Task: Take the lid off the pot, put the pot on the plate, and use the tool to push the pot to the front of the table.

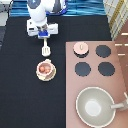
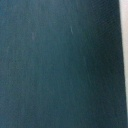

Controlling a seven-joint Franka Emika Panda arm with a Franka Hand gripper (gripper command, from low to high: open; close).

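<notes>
The gripper (image 1: 43, 36) is near the exterior view's top, left of centre, shut on the handle of the cream-white tool (image 1: 46, 50). The tool's slotted head points toward the bottom of the view and ends just short of the pot. The pot (image 1: 45, 68), uncovered and showing reddish contents, sits on the cream plate (image 1: 37, 74) on the black table (image 1: 20, 95), directly below the tool. The lid (image 1: 80, 48) lies on the stove's top-left burner. The wrist view shows dark tabletop (image 2: 55, 65) and a pale strip at the right edge.
A pinkish-brown stove board (image 1: 93, 58) with black burners (image 1: 102, 51) fills the exterior view's right side. A large grey sink basin with a tap sits on its lower part. Blue cloth runs along the top edge.
</notes>
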